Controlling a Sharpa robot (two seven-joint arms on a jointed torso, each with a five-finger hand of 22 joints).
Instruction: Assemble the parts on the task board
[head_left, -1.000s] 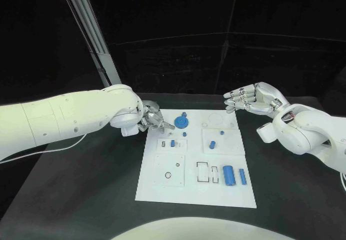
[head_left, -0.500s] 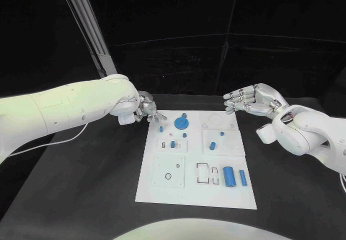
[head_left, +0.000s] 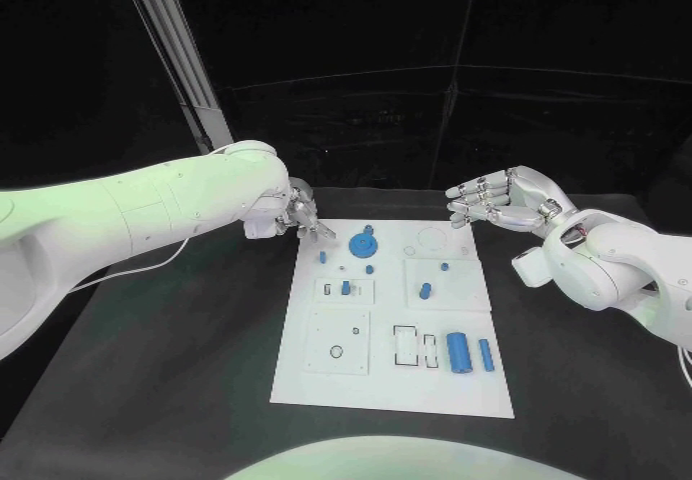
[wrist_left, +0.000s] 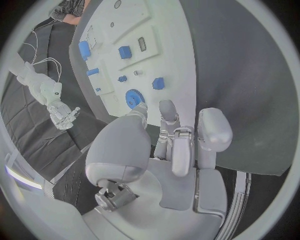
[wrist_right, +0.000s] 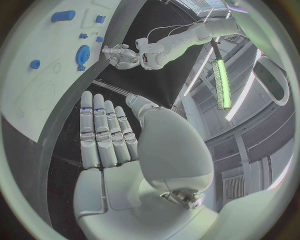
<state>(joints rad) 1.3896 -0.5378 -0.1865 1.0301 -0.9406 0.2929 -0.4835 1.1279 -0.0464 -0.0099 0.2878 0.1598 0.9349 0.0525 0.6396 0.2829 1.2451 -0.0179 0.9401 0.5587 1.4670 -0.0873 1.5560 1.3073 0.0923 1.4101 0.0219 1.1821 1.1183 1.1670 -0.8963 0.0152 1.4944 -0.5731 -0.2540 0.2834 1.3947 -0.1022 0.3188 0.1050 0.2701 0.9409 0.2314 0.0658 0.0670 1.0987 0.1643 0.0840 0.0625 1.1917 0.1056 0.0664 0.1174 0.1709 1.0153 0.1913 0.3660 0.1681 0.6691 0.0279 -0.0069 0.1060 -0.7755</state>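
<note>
Now the left hand (head_left: 296, 215) has come down above the board (head_left: 335, 372) at its far left corner, fingers loosely apart and holding nothing. A small blue part (head_left: 323, 257) lies just below it. Right hand (head_left: 500, 200) hovers open, idle.

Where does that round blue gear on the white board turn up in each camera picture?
Head view: blue gear at the board's far end, near the left hand.
Left wrist view: gear just past the fingertips.
Right wrist view: gear on the white board.
Shared landmark: the white board.
</note>
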